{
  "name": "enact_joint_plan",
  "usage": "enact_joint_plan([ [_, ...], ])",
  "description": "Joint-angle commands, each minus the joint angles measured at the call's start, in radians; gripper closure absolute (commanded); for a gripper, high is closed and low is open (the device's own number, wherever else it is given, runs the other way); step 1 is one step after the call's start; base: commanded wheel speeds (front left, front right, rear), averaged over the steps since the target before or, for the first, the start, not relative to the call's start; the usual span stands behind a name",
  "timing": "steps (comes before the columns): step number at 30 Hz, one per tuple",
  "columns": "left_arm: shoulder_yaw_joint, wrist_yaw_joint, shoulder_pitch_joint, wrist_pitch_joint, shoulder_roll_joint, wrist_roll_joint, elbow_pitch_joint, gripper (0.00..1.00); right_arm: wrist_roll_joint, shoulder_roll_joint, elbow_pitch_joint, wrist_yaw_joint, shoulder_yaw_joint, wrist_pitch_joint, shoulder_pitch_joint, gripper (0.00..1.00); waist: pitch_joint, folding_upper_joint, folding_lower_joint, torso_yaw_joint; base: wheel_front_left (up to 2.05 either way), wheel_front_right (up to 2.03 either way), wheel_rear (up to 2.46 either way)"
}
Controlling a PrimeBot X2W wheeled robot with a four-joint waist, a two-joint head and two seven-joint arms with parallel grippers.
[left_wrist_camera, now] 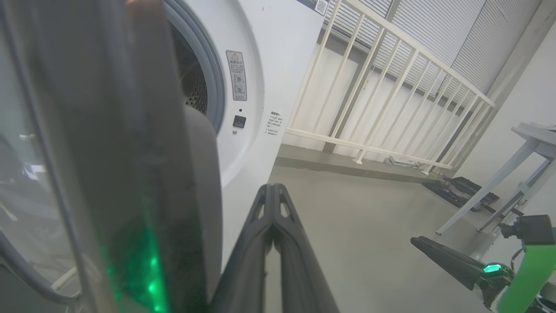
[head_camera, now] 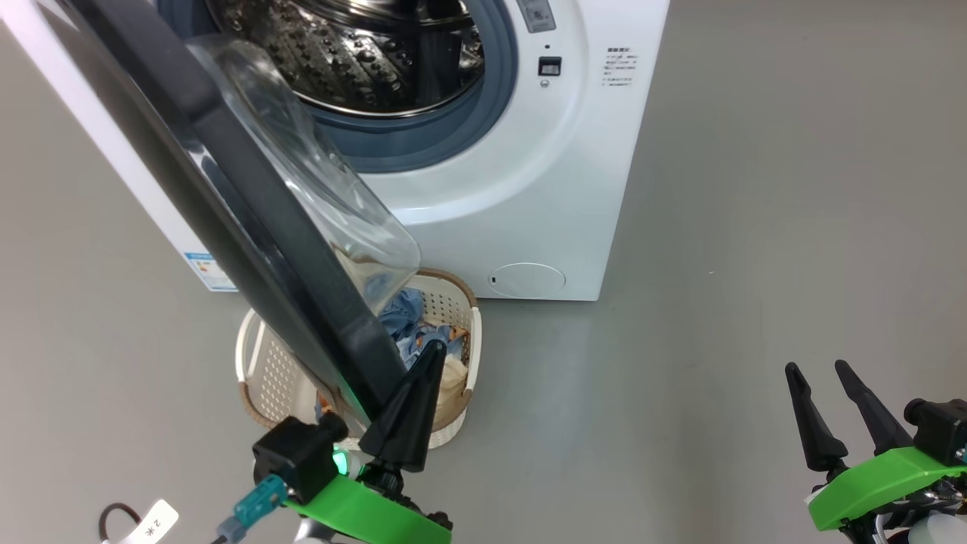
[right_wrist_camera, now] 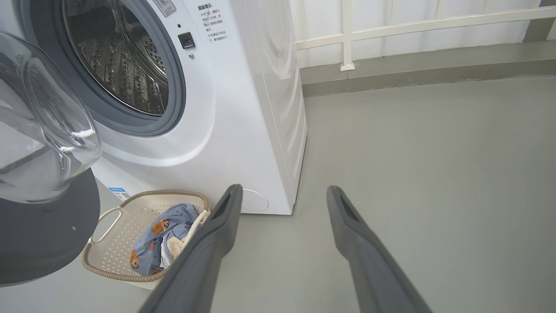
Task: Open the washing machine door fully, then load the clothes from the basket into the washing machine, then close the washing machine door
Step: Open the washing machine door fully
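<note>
Black left tool (head_camera: 433,350) pressed closed, tip beside washing machine door (head_camera: 249,196) edge | right tool (head_camera: 816,366) spread, about level

prob test lab; bare grey floor (head_camera: 755,227); white railing (right_wrist_camera: 346,34); freestanding washing machine (head_camera: 529,189)

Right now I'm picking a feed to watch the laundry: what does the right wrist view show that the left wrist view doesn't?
Right wrist view: the basket on the floor in front of the washer, with the clothes in it, and the small round flap.
Left wrist view: the shut left pincer close beside the door, at its black rim (I cannot tell if it touches), and a grey table.
Both: washer, door, drum, white railing, and the open right pincer.
</note>
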Motion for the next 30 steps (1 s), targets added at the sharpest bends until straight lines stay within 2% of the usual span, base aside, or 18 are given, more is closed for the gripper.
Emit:
enact_joint_plan([
  [1, 0.077, 0.011, -0.022, -0.01, 0.022, -0.001, -0.01, 1.0, -0.012, -0.018, -0.026, 0.003, 0.016, -0.012, 0.007, 0.0, 0.0, 0.0, 0.0, 0.011, 0.0, 0.0, 0.0],
  [17, 0.14, 0.01, 0.038, -0.01, 0.022, 0.027, -0.019, 1.0, -0.011, -0.021, -0.036, 0.003, 0.022, -0.012, 0.003, 0.0, 0.004, 0.0, 0.0, 0.09, 0.0, 0.0, 0.0],
  [30, 0.236, 0.05, 0.126, -0.01, 0.037, 0.076, -0.067, 1.0, -0.008, -0.026, -0.038, 0.003, 0.021, -0.012, 0.009, 0.0, 0.009, 0.0, 0.0, 0.169, 0.0, 0.0, 0.0],
])
